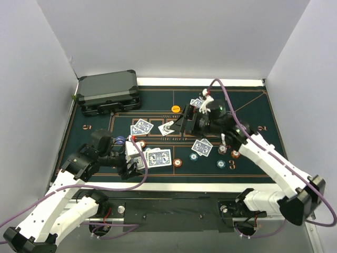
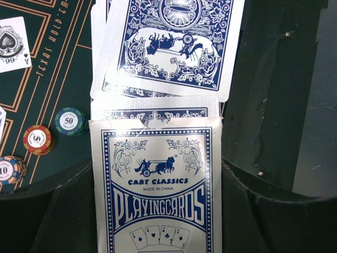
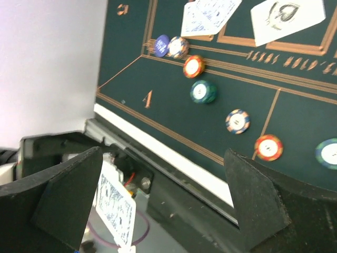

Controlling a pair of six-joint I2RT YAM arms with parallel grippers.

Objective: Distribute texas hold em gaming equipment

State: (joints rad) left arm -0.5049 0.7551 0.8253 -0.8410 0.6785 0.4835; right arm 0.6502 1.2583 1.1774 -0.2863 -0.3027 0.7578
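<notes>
The card box (image 2: 158, 211) is pinched between the fingers of my left pincer (image 2: 157, 161). Its printed front faces the wrist camera and its lower end is cut off by the frame. The top flap is open and the deck (image 2: 155, 112) shows only as a thin strip, so I cannot tell how many cards are inside. Just beyond it a blue-backed card (image 2: 174, 42) lies over others, with its far edge out of view. To the left, on the green mat (image 2: 63, 74), sit a teal chip (image 2: 71, 121), a red chip (image 2: 38, 139) and an orange chip (image 2: 8, 167) cut off by the frame edge. The ace of spades (image 2: 13, 45) is clipped at the frame edge.

My right pincer (image 3: 163, 158) is spread wide. The cards held by my left pincer show just beside the finger on the left of that view. Their lower corner is cut off. Farther back a row of chips (image 3: 203, 91) runs across the mat, and the last one is sliced by the right edge.

From above, loose cards (image 1: 201, 146) lie in small groups around the middle of the mat. The dark grey case (image 1: 108, 94) stands shut at the far left corner, and its closed lid hides the contents.
</notes>
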